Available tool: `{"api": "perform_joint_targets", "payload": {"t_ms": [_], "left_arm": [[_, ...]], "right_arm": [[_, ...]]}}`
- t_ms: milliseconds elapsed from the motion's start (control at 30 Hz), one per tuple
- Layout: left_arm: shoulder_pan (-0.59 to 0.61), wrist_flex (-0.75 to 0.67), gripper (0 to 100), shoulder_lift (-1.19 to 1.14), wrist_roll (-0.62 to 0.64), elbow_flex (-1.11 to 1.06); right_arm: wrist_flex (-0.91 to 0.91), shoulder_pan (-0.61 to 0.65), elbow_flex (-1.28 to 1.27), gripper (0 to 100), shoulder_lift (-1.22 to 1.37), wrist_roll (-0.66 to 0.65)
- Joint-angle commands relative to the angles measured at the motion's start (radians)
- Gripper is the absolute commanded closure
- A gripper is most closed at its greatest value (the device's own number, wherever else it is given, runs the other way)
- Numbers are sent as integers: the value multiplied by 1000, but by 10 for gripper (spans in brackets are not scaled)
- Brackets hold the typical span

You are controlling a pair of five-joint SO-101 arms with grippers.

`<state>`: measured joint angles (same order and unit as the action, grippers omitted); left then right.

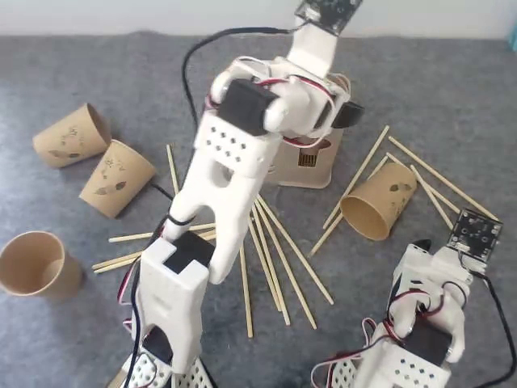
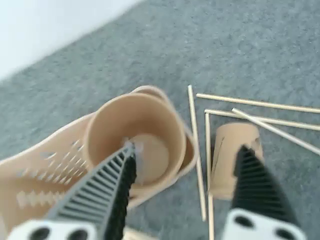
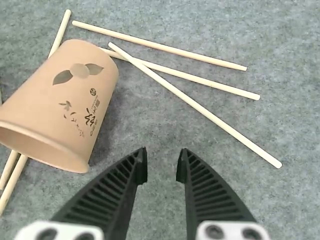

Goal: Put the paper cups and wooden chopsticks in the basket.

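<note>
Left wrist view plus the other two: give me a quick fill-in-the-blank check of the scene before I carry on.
1. Above the basket, which holds a cup, the left tool has its jaws ____.
2. The paper cup near the right tool lies on its ____.
3. In the high view, the lone cup at lower left stands ____.
Missing words: open; side; upright.

Left arm (image 1: pixel 226 186) extended, fingers (image 2: pixel 107 195) wide, right arm (image 1: pixel 420 323) tucked (fingers (image 3: pixel 120 195) ajar)
</note>
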<state>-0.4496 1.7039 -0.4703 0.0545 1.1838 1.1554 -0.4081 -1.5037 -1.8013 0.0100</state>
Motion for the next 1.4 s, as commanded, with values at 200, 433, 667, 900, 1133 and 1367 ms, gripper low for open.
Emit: {"api": "perform_joint_targets", "payload": {"t_ms": [200,433,667,900,1133,1367], "left_arm": [[275,55,674,442,-2,-104],[552,49,674,865,-8,-553],[801,49,674,1188,-8,-1009],[902,8,674,1499,-9,-1452],[945,-264,674,1815,-9,-1959],[965,-381,674,1939,-75,-2269]], "right_arm": [[-16,1,6,890,-13,-17],[-10,1,8,890,-13,-18],[73,7,86,887,-13,-57],[142,84,304,887,-2,-358],[186,234,330,864,5,-377],[62,338,328,826,228,-373]]}}
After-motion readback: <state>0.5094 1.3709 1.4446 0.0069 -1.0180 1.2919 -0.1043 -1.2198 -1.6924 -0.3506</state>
